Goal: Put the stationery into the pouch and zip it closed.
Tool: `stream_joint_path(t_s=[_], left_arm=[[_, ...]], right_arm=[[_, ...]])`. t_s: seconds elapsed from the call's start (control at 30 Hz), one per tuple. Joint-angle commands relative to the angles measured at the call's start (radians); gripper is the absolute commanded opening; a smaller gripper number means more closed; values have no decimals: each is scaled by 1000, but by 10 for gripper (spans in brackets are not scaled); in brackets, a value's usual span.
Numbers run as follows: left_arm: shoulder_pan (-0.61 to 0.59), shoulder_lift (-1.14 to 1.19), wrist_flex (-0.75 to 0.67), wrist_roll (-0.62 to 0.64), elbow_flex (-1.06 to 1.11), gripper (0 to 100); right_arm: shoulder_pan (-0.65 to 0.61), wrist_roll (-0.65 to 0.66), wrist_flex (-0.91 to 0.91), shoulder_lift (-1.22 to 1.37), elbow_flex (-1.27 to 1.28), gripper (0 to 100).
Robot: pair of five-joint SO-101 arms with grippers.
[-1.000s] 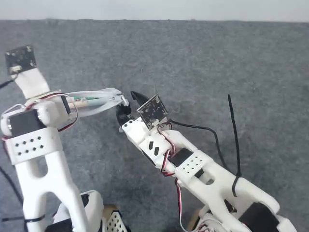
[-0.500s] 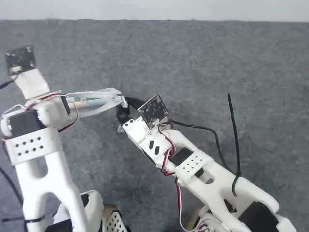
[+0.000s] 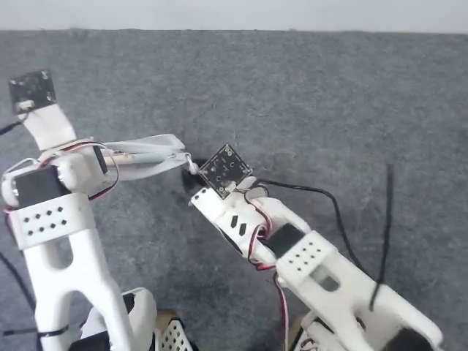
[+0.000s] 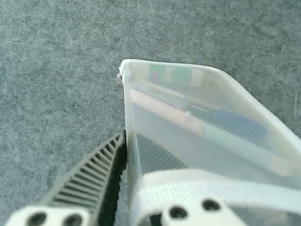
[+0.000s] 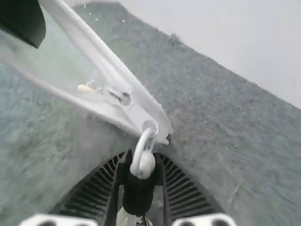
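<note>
A translucent pouch (image 3: 142, 155) hangs above the grey mat, and my left gripper (image 3: 104, 164) is shut on one end of it. In the left wrist view the pouch wall (image 4: 197, 136) sits pinched in my left gripper (image 4: 128, 188), with pens (image 4: 188, 123) showing through it. At the pouch's other end my right gripper (image 3: 189, 170) meets the zipper. The right wrist view has the pouch (image 5: 84, 70) running away from the camera, and my right gripper (image 5: 140, 176) is shut on the white zipper pull (image 5: 143, 153).
Grey felt mat (image 3: 314, 95) covers the table up to its far edge (image 3: 234, 31). A black cable (image 3: 322, 196) and a black strap (image 3: 385, 234) run along the right arm. Open mat lies to the right and beyond the pouch.
My right gripper's jaws, open a second ago, have shut on the zipper pull. The right arm has shifted slightly away from the pouch. The left arm has held still.
</note>
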Motion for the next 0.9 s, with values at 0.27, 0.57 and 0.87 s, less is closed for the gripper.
stream_joint_path(t_s=[0.27,0.57,0.87], left_arm=[[9,-8,-29,-14,-5,49],[38,-8,3,-12,-38,130],[256,-8,135,-117,-223,131]], right_arm=[[-70,97,259,-185,-64,6],[-219,107,427,-343,-64,6],[-295,167,527,-450,-58,6]])
